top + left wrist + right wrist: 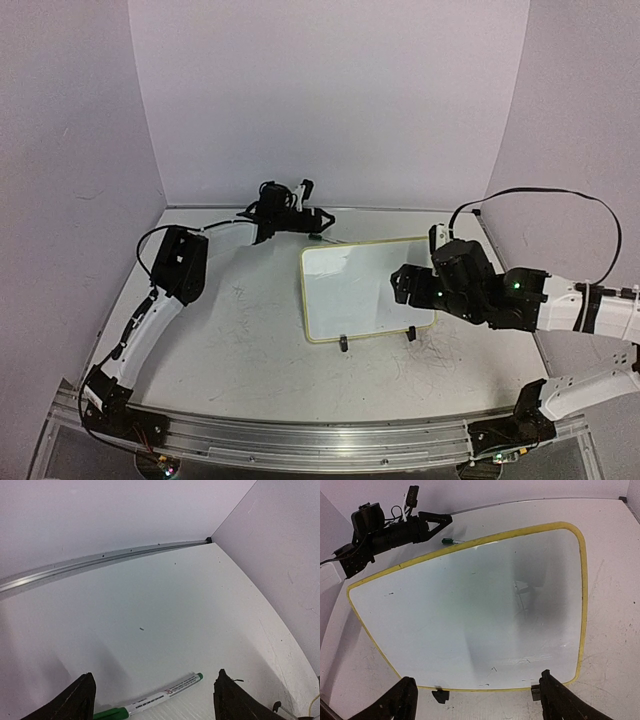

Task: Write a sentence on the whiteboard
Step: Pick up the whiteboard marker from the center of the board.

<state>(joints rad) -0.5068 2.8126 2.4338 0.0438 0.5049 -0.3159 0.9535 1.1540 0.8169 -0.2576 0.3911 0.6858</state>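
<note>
Whiteboard (362, 292), seemingly blank, near wide-spread right tool (476, 700)

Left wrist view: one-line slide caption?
Open left gripper above a green-capped marker lying on the white table.

A green-capped marker (157, 695) (label up) lies on the scuffed white table (250, 330).
</note>
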